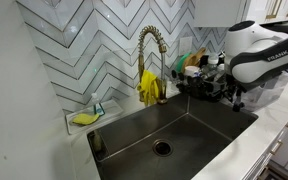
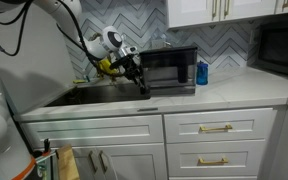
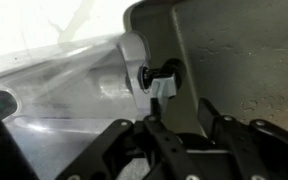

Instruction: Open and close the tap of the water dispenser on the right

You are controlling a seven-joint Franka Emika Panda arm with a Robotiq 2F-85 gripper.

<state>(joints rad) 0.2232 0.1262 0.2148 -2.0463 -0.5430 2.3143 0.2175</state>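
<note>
The water dispenser (image 3: 162,74) is a large clear tank with a small dark tap, standing on the pale counter at the sink's rim. It shows in the wrist view just beyond my fingertips. My gripper (image 3: 179,118) is open and empty, a short way short of the dispenser, with the sink basin showing between the two fingers. In both exterior views the gripper (image 1: 232,95) (image 2: 143,88) hangs over the sink's far corner. I can make out the dispenser in both exterior views.
A tall gold coil-spring faucet (image 1: 150,48) with yellow gloves (image 1: 148,88) stands behind the dark sink (image 1: 199,135). A soap dish with a sponge (image 1: 84,118) and a dish rack (image 1: 199,85) sit nearby. A microwave (image 2: 169,68) and a blue bottle (image 2: 202,72) stand on the counter.
</note>
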